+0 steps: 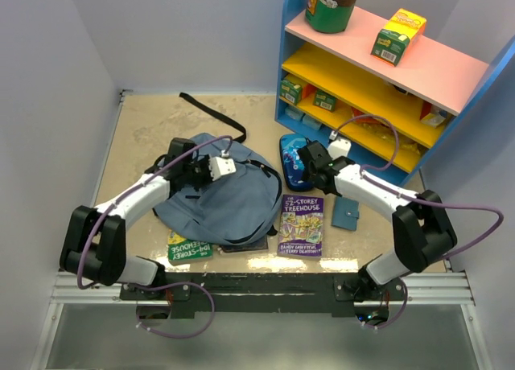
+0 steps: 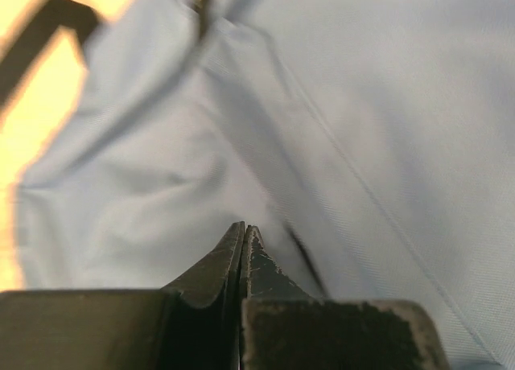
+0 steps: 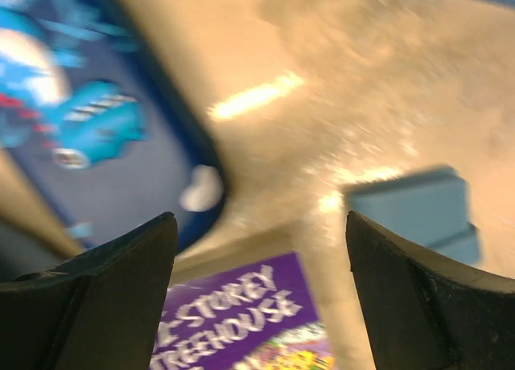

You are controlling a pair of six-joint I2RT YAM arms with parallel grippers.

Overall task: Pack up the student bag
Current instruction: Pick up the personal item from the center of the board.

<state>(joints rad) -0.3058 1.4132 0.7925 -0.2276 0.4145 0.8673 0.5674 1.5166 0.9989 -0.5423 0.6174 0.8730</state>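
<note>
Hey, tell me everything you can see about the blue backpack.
The student bag is soft slate-blue fabric, rounded, with a black zipper and a black strap trailing away. It lies slumped on the table, its near edge overlapping a green book. The shut left gripper is right over its fabric.

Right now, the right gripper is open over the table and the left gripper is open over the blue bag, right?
Not quite. The left gripper is shut tight over the student bag, as the left wrist view shows. The right gripper is open over the table, as you said.
</note>
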